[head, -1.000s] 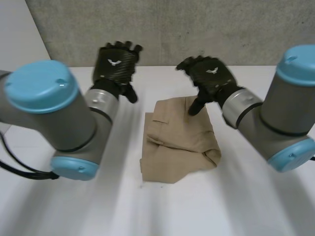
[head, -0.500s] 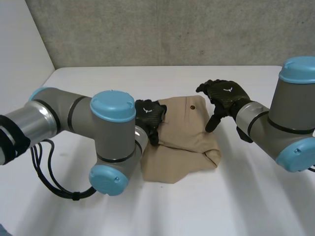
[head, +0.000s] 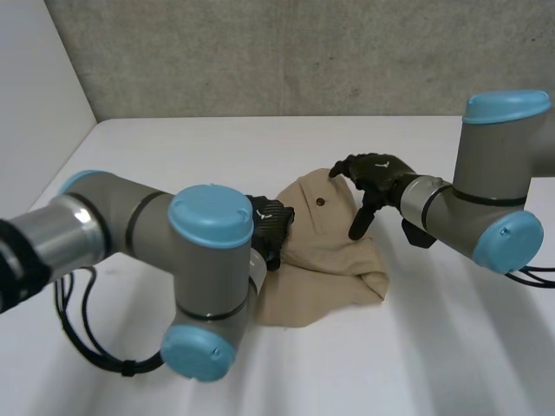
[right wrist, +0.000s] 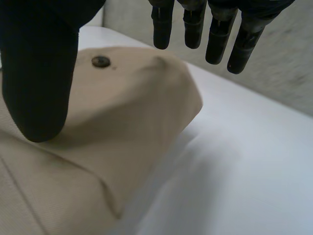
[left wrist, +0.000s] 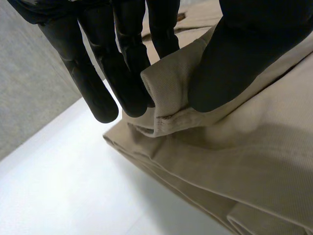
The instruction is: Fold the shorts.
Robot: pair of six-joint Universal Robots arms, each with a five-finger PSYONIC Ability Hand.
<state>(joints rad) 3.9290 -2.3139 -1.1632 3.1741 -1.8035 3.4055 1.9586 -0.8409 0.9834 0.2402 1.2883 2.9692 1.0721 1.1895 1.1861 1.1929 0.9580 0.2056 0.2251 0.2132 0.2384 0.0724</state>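
Note:
The tan shorts (head: 325, 260) lie folded in a bundle in the middle of the white table (head: 173, 147). My left hand (head: 270, 227) is at their left edge. In the left wrist view its thumb (left wrist: 230, 58) and fingers (left wrist: 122, 63) pinch a raised fold of the shorts (left wrist: 234, 147) at that edge. My right hand (head: 377, 173) hovers over the far right part of the cloth, open. In the right wrist view its thumb (right wrist: 39, 73) hovers above the shorts (right wrist: 122, 112) near a dark button (right wrist: 101, 61), while the fingers stay straight above the cloth.
A grey concrete wall (head: 260, 52) closes off the table's far side. My left arm (head: 156, 251) bends low across the front left of the table, its elbow close to the shorts. My right arm (head: 486, 217) reaches in from the right.
My left hand has come down from the far left of the table to the shorts' left edge and shut on a fold. My right hand has dropped lower over the far right part.

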